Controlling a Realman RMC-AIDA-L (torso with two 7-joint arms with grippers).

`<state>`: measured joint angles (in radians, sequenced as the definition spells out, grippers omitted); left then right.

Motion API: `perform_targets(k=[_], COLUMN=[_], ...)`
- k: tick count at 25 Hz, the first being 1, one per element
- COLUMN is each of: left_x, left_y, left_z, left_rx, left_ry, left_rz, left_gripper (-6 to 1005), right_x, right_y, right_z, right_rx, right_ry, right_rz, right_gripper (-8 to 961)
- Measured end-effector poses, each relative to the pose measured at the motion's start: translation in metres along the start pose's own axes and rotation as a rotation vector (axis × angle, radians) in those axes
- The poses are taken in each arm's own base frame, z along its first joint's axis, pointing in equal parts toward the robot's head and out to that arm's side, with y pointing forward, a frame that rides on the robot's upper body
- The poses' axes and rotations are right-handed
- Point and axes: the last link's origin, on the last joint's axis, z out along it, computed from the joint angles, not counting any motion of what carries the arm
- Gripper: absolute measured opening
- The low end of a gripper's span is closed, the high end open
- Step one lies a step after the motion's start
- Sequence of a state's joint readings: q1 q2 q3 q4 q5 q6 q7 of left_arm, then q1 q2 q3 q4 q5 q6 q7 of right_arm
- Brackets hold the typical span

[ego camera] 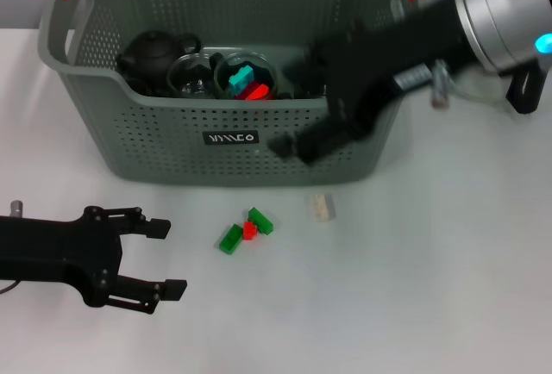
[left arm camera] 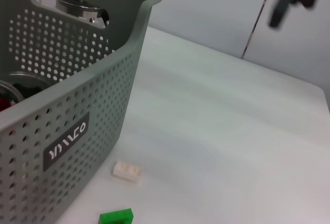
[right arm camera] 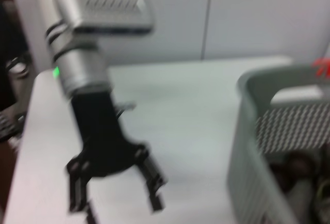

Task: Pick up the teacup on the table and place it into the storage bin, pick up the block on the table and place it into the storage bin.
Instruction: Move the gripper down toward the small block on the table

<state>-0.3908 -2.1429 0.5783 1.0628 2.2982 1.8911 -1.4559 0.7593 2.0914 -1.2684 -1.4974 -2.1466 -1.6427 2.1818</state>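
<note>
On the white table (ego camera: 448, 288), we are seeing the storage bin (ego camera: 172, 133) standing at the far side, holding a black teapot (ego camera: 153, 53), glass cups and coloured blocks. Our right gripper (ego camera: 297, 146) is hanging over its front right wall; its fingers are open. Our left gripper (ego camera: 164, 258) is resting spread wide, empty, near left. Green and red blocks (ego camera: 247, 229) are lying just before the bin, a cream block (ego camera: 322, 207) beside them. The wrist views are showing pale wall panels behind.

A black teapot (ego camera: 153, 53) sits beside a glass cup (ego camera: 191, 77) (both at the left). Behind the white bench (ego camera: 448, 262) stand pale wall panels (left arm camera: 216, 12).
</note>
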Motion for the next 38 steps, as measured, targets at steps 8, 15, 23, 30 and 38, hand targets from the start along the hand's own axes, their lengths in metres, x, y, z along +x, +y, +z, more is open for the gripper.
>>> perform_targets(k=[8,15,23,30,38], left_x=[0.0,0.001,0.002,0.001,-0.001], left_y=[0.0,0.0,-0.001,0.0,0.001], left_z=[0.0,0.001,0.002,0.003,0.004], left_rx=[-0.001,-0.001,-0.005,-0.008,-0.008], left_ry=[-0.001,0.002,0.001,0.004,0.008], left_rz=[0.014,0.03,0.036,0.033,0.023], left_gripper=[918,918,918,918,918], right_x=[0.036,0.057,0.07,0.071,0.081], right_y=[0.011,0.008,0.004,0.005,0.0], right_z=[0.023,0.058,0.102,0.114,0.114], right_rx=[-0.072,-0.108,-0.077,-0.041,-0.02], right_ry=[0.22,0.365,0.421,0.431,0.447], right_rz=[0.094,0.183,0.174,0.138,0.164], right_gripper=[947,946,946,946,946])
